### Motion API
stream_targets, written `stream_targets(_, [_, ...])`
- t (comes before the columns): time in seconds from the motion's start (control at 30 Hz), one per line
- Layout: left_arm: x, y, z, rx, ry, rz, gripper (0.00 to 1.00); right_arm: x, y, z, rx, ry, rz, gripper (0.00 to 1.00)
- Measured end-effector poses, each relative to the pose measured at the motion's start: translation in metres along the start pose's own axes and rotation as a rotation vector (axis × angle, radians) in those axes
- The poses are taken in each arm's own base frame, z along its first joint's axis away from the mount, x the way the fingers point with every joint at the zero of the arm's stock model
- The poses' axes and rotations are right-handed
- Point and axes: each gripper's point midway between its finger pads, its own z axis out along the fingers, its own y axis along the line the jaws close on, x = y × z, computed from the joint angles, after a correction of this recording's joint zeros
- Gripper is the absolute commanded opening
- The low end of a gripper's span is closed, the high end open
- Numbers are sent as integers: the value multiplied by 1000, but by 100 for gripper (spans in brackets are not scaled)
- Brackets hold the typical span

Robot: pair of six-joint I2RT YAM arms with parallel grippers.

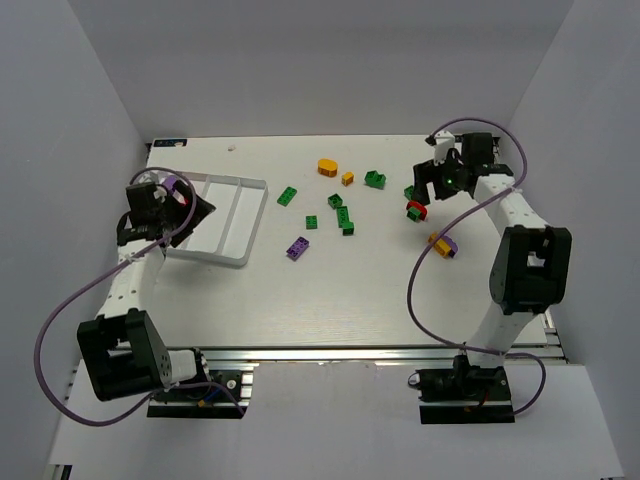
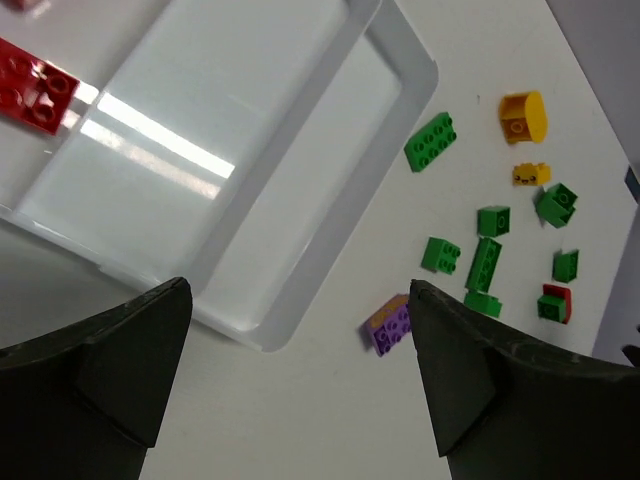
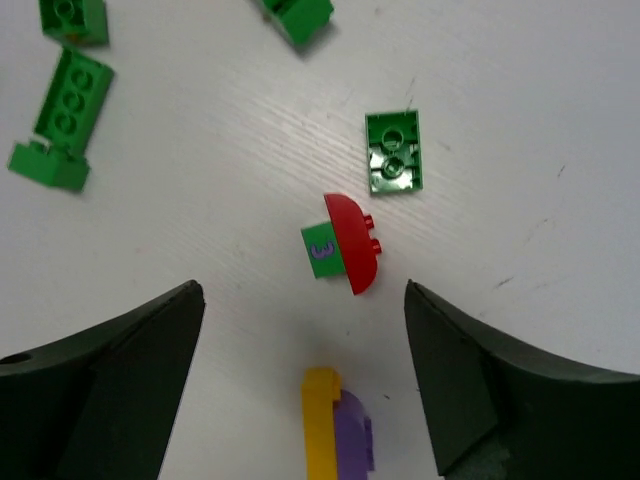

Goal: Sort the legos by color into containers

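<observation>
Red rounded plastic brick (image 3: 355,245) lying on table (image 3: 520,100), well apart from white plastic compartment tray (image 1: 256,222) | right jaws gaping right over it, empty | left jaws open above tray, empty too | tip: drop straight, pinch flat sides, dodge nearby green plastic brick (image 3: 393,152)

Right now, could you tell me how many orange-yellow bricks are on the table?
3. A rounded brick at the far middle, a small brick just right of it, and a third brick against a purple piece by the right arm. More may be hidden.
</observation>
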Motion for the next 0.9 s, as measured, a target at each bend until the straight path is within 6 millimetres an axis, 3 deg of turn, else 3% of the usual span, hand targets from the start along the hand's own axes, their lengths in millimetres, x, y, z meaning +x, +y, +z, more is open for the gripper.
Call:
stream_targets(0.1, [13, -11, -10, 79, 22, -28, 95, 22, -5, 8, -136, 110, -8, 90])
stream_targets(0.2, [23, -30, -16, 179, 39, -43, 95, 53, 5, 9, -269, 175, -61, 89])
stream_targets(0.37, [66, -62, -16, 285, 143, -18, 95, 67, 10, 19, -358, 168, -163, 89])
stream_targets(0.47, [72, -72, -17, 311, 154, -11, 95, 79, 8, 35, -377, 186, -186, 89])
stream_targets(0.77, [93, -97, -22, 372, 197, 14, 95, 73, -5, 52, -310, 163, -269, 89])
stream_targets(0.9, [96, -102, -22, 387, 197, 6, 95, 79, -10, 56, -282, 170, -280, 89])
